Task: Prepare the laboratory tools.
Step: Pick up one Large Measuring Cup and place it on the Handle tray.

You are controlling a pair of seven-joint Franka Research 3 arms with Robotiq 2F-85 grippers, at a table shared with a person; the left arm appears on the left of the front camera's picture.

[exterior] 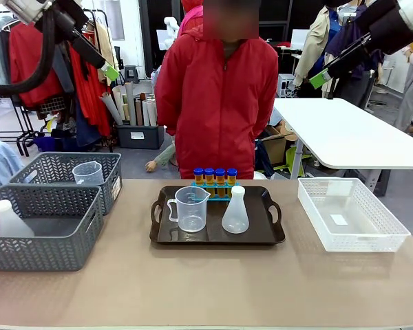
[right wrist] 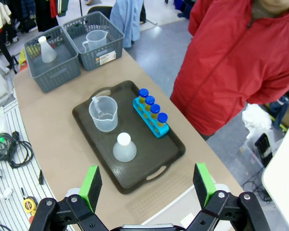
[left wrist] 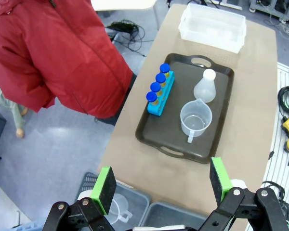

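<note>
On a dark tray (exterior: 213, 236) in the middle of the table stand a clear handled measuring jug (exterior: 191, 208), a translucent white conical flask (exterior: 235, 212) and, behind them, a blue rack (exterior: 215, 185) of orange blue-capped tubes. My left gripper (left wrist: 161, 185) hangs high above the table's left side, open and empty, looking down on the jug (left wrist: 196, 118), flask (left wrist: 205, 86) and rack (left wrist: 160, 91). My right gripper (right wrist: 147, 183) is high on the right, open and empty, above the jug (right wrist: 103, 113), flask (right wrist: 124, 147) and rack (right wrist: 151, 115).
Two grey mesh baskets (exterior: 48, 230) sit at the table's left, one holding another flask (exterior: 10, 220), the other a jug (exterior: 87, 173). A white lattice bin (exterior: 351, 213) stands at the right. A person in a red jacket (exterior: 217, 96) stands behind the tray.
</note>
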